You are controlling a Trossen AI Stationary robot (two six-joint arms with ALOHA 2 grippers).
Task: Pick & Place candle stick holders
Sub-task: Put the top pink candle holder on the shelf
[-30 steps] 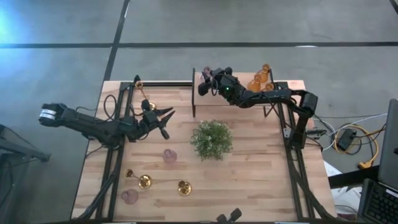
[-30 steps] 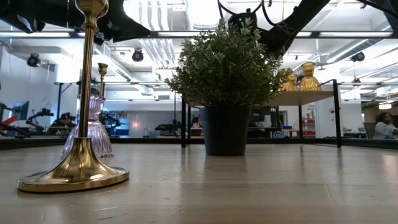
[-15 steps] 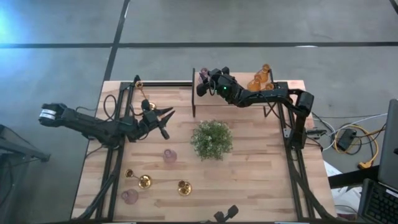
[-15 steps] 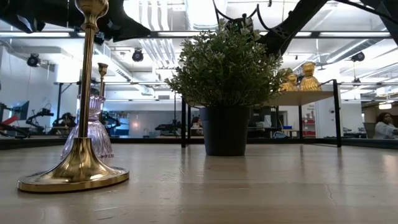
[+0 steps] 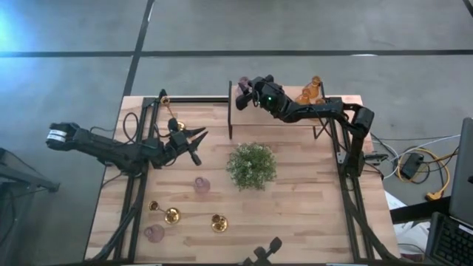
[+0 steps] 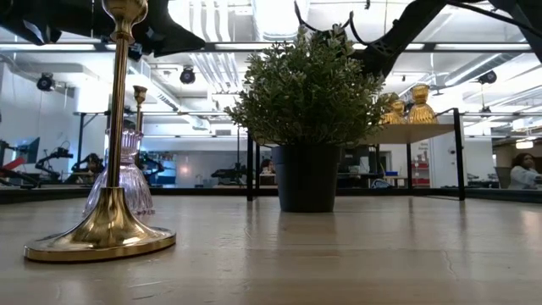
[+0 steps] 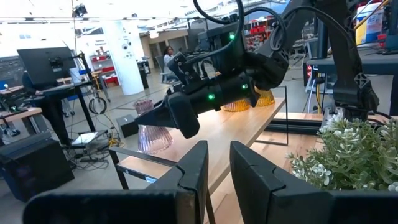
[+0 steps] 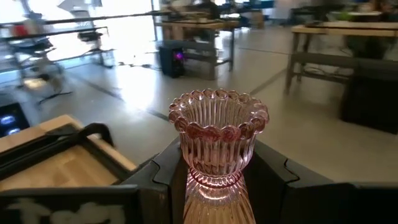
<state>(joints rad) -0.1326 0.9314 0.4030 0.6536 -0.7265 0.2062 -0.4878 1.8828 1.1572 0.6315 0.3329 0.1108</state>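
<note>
On the worktop (image 5: 310,199), the right end effector (image 5: 242,94) grips a pink glass holder (image 8: 216,146) by its neck, over the raised shelf (image 7: 242,124) at the far end from the amber holders (image 5: 309,92). The left end effector (image 5: 198,137), nearly closed and empty, hovers beside a brass holder (image 5: 168,106).

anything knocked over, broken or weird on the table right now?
Nothing stands out. The brass holders and pink glass holders on the table appear to stand upright, the plant is upright, and the amber holders sit on the shelf. The right gripper holds a pink holder upright.
</note>
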